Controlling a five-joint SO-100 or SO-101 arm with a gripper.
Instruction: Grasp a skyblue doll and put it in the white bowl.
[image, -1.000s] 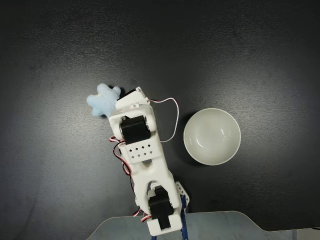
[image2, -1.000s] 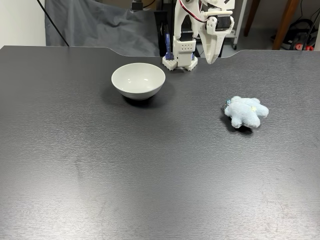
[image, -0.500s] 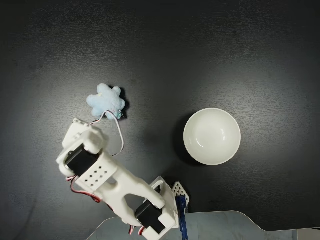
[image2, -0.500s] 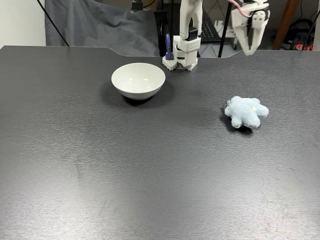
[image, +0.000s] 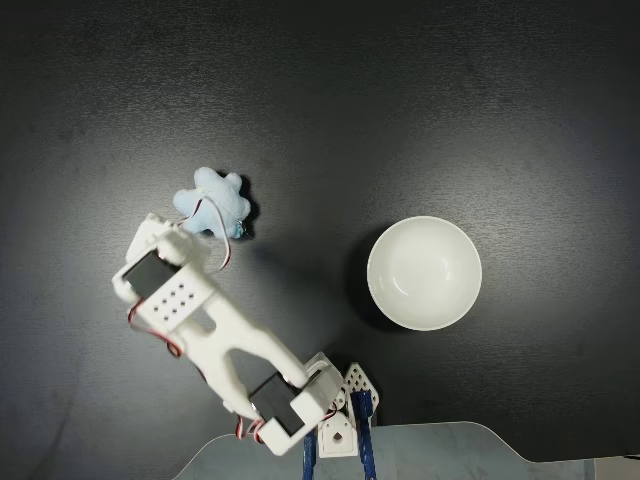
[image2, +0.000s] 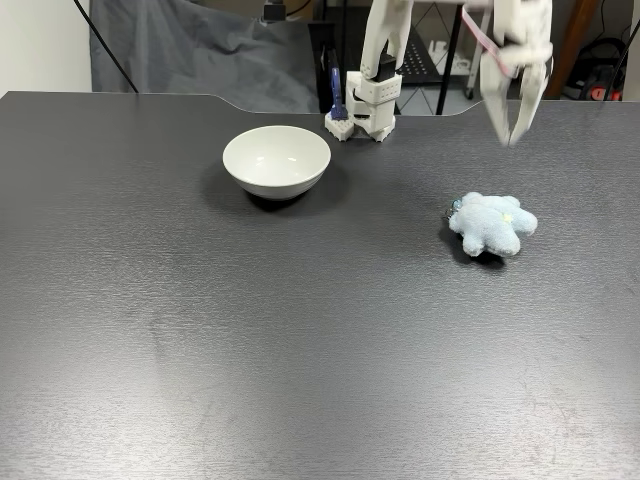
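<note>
So the skyblue doll (image2: 491, 224) is just sitting flat on the dark desk (image2: 300, 340), off to the right in the front-facing fixed view and well apart from the white bowl (image2: 276, 160), which sits over on the left near the arm's base (image2: 362, 112) with nothing in it. The claw (image2: 514, 137) hangs in the air above and a bit behind the doll, pointing down, fingers shut with nothing between them, so it's got hold of nothing. In the top-down fixed view the white arm (image: 210, 335) angles up-left from its base and its front end overlaps the bottom edge of the doll (image: 212, 202), with the bowl (image: 424, 273) off to the right.
</note>
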